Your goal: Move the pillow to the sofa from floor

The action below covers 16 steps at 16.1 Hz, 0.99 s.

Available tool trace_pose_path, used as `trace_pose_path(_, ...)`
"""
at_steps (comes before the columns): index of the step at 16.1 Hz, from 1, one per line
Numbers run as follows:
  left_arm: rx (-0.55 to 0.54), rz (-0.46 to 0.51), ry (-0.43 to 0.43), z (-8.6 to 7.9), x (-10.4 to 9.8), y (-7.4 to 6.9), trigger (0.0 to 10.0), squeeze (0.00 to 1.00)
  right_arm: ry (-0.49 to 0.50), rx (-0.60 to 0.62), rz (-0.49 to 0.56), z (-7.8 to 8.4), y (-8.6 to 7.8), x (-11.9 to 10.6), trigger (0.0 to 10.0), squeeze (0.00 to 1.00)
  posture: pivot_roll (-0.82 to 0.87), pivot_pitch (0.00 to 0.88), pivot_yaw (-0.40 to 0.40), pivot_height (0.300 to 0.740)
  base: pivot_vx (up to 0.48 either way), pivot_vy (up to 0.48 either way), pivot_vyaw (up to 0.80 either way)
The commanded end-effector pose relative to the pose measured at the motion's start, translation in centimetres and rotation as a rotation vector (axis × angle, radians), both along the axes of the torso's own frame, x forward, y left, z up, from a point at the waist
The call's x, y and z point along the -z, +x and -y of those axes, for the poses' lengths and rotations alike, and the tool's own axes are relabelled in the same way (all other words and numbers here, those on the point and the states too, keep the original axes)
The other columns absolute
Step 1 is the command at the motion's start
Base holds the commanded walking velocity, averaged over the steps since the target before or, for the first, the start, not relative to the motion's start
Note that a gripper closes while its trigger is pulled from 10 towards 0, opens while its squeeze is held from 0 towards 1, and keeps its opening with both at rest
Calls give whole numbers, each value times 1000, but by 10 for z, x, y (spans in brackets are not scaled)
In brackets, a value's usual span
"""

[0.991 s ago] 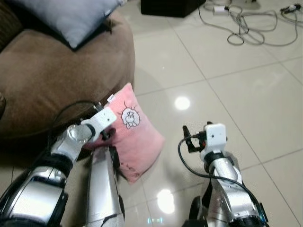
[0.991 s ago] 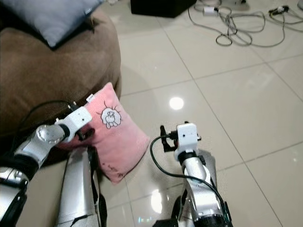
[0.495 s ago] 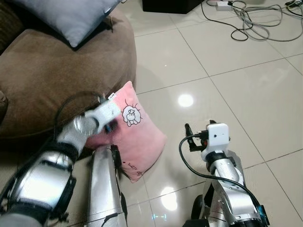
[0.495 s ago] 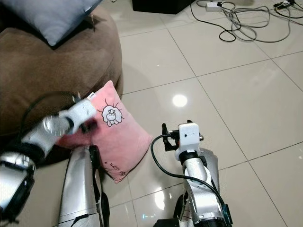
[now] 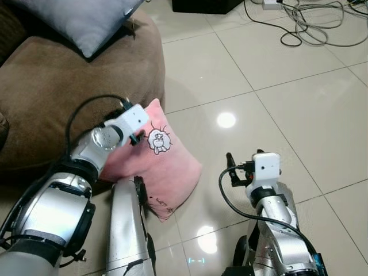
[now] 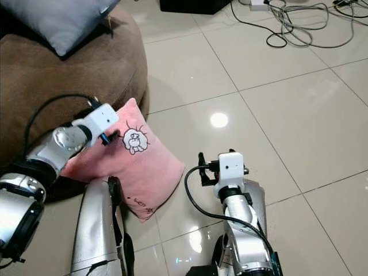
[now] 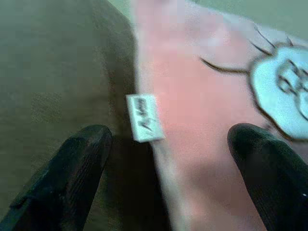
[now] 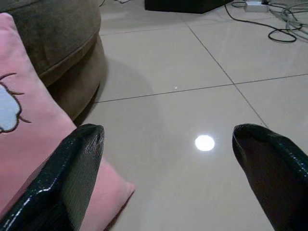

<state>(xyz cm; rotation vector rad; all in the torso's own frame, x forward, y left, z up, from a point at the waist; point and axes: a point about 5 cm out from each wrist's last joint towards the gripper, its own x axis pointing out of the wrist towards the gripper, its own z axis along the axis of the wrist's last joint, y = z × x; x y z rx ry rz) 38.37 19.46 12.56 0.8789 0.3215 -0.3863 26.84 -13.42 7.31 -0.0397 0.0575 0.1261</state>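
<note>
Your left gripper (image 7: pixel 168 159) is at the pillow (image 5: pixel 164 167), fingers spread.
Pillow leans on sofa (image 5: pixel 52 86); right gripper (image 8: pixel 168 178) open over floor (image 5: pixel 276 86).

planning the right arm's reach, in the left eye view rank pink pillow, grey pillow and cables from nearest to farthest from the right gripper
From the right gripper:
1. Pink pillow, on the floor to its left, leaning on the sofa.
2. Cables, on the floor far ahead, to the right.
3. Grey pillow, up on the sofa, far left.
</note>
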Motion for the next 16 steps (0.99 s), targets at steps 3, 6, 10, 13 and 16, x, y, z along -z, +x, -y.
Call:
trace_pose_path(3,6,-52,37,3,17,-7,10000,0,-2,-3,-9,-3,-1,-1,10000,0,71,212,77,415,0,0,0)
trace_pose_path(6,17,-54,59,9,19,-6,10000,0,3,1,-1,-3,-2,-3,10000,0,64,218,86,415,0,0,0)
trace_pose_path(10,37,-87,95,15,25,-8,10000,0,8,15,3,-2,-7,-5,10000,0,45,228,101,415,0,0,0)
trace_pose_path(13,59,-143,124,18,33,-12,10000,0,13,24,6,-3,-10,-6,10000,0,36,231,109,415,0,0,0)
trace_pose_path(16,73,-165,173,17,39,-15,10000,0,24,29,27,-2,-15,-13,10000,0,20,238,115,415,0,0,0)
